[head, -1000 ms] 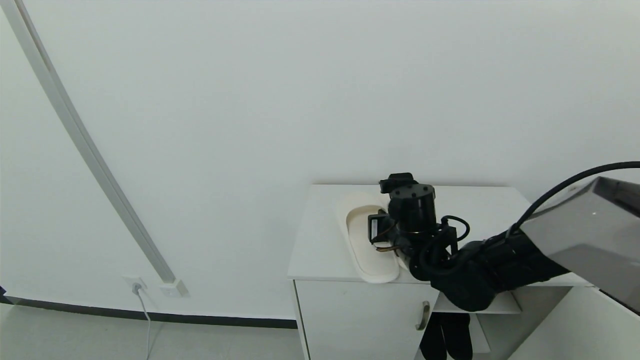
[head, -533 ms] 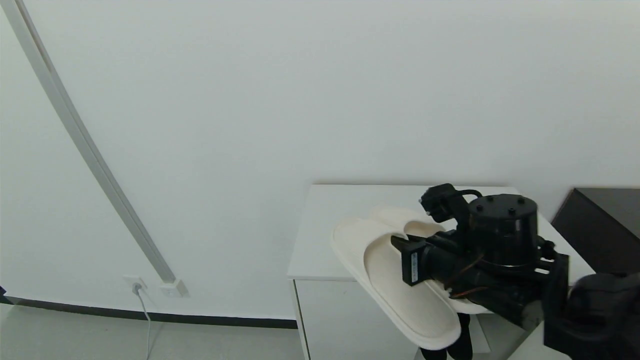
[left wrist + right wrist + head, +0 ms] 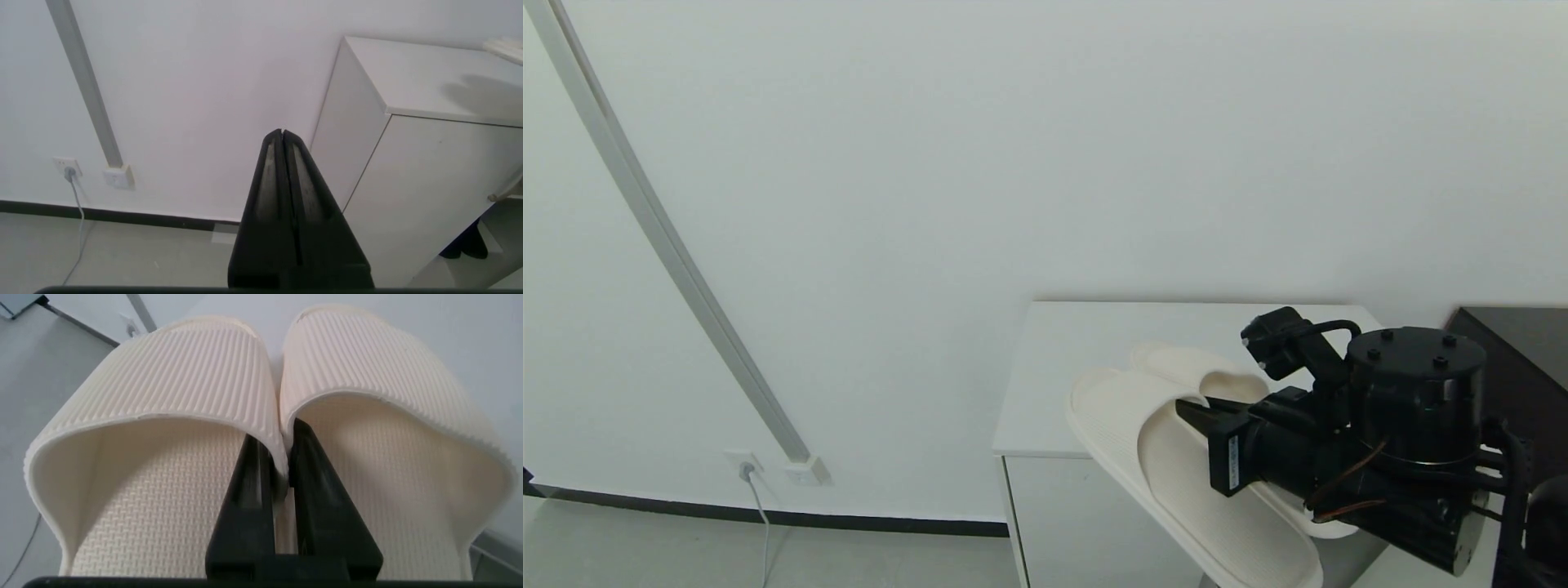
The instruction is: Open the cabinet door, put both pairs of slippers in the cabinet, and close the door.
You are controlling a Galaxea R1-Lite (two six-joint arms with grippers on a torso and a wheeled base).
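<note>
Right gripper [image 3: 282, 453] pinches the slippers [image 3: 204, 384] by their touching strap edges. The pair juts ahead of it over the cabinet [image 3: 1062, 367] front edge, heels cut off. Left gripper [image 3: 282, 139], pressed together, faces the cabinet's side.

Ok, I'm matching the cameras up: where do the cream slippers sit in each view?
Head view: slippers in the right hand, heels over the cabinet's front edge.
Left wrist view: likely their toe tip, above the cabinet top.
Right wrist view: side by side, inner straps clamped.
Shared landmark: the grey wall conduit.
</note>
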